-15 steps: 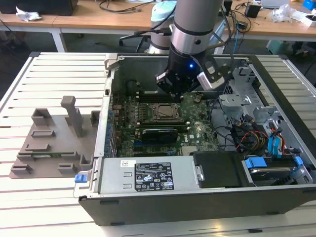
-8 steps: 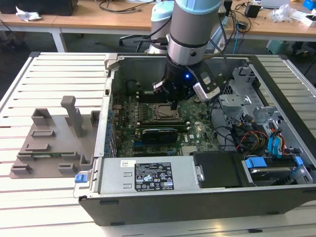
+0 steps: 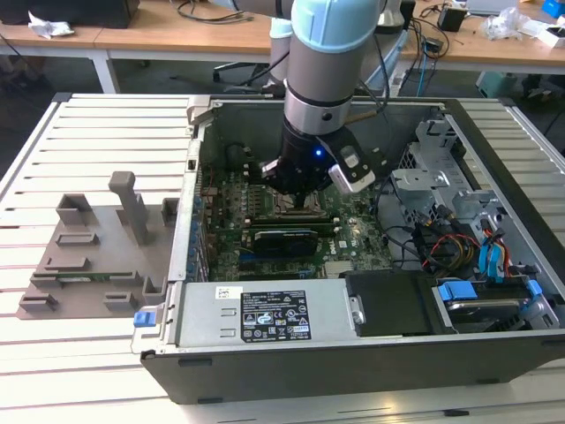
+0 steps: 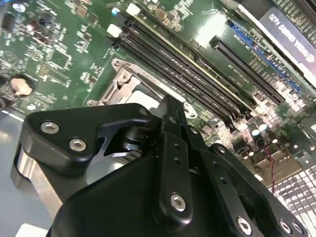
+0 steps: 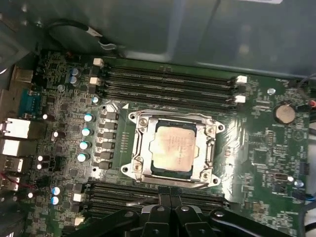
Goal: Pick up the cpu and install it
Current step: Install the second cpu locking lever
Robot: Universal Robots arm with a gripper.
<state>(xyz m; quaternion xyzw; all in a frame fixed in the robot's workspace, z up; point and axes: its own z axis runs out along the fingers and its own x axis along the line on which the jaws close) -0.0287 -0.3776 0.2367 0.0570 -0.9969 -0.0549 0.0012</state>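
green ridged motherboard (image 5: pixel 256 148) | square silvery cpu (image 5: pixel 173 153) seated in socket | black end effector (image 5: pixel 170 205) above, closed and empty

Inside the open computer case (image 3: pixel 265 318), the arm (image 3: pixel 322 79) reaches down through the open top, with the gripper (image 3: pixel 305 199) low over the motherboard (image 5: pixel 256 148). In the first wrist view the cpu (image 5: pixel 174 146) lies flat in its socket frame (image 5: pixel 140 148), with clear space above it. Memory slots (image 5: pixel 168 81) flank the socket on two sides. In the exterior view a black card (image 3: pixel 284 239) stands just beside the gripper, and the drive cage (image 3: pixel 433 168) and cables (image 3: pixel 441 243) crowd that view's right.
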